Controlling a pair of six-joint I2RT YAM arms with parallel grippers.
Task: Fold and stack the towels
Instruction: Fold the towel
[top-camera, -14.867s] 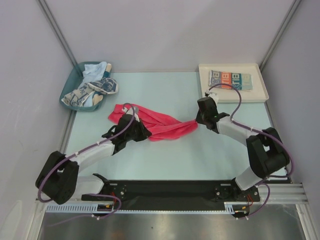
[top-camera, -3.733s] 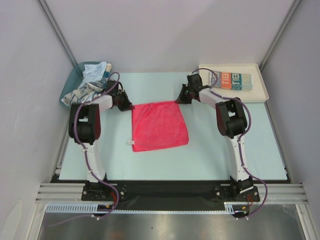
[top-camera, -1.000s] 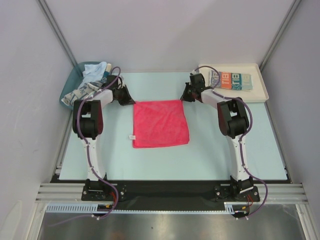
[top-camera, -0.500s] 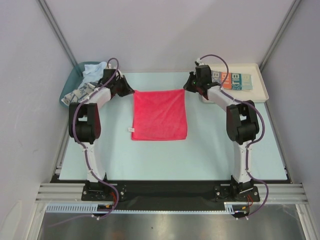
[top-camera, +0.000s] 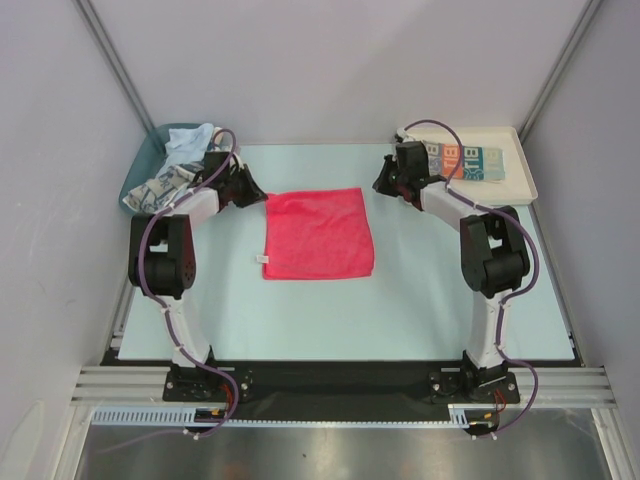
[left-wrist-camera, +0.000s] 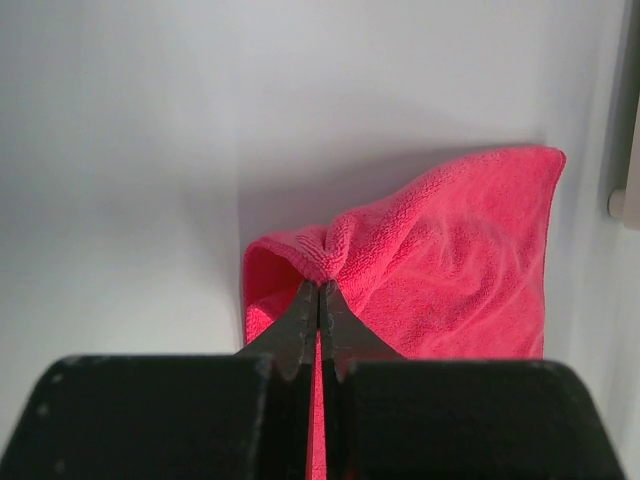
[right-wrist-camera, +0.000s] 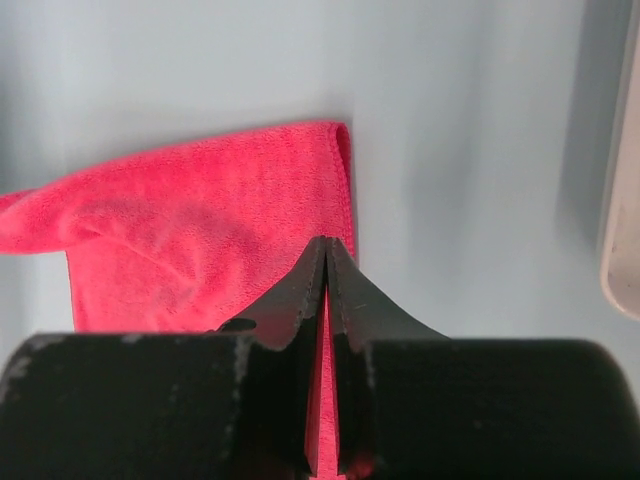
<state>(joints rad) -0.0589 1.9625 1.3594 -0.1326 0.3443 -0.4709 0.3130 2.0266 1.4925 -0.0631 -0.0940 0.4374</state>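
The red-pink towel (top-camera: 318, 233) lies spread on the table, with its far edge raised. My left gripper (top-camera: 262, 197) is shut on its far left corner, and the left wrist view shows the cloth (left-wrist-camera: 440, 260) bunched at the closed tips (left-wrist-camera: 320, 287). My right gripper (top-camera: 380, 186) is shut beside the far right corner; in the right wrist view red cloth (right-wrist-camera: 200, 235) shows between the closed fingers (right-wrist-camera: 327, 245). The lettered teal, white and orange towel (top-camera: 460, 158) lies folded in the tray. The blue-and-white patterned towel (top-camera: 165, 186) and the pale blue towel (top-camera: 190, 143) lie crumpled in the bin.
The teal bin (top-camera: 140, 170) stands at the far left corner. The white tray (top-camera: 520, 185) stands at the far right, and its rim shows in the right wrist view (right-wrist-camera: 622, 200). Grey walls close in the table on three sides.
Both grippers, the left still holding its far corner, have moved toward the far side. The towel's far edge has come with them.
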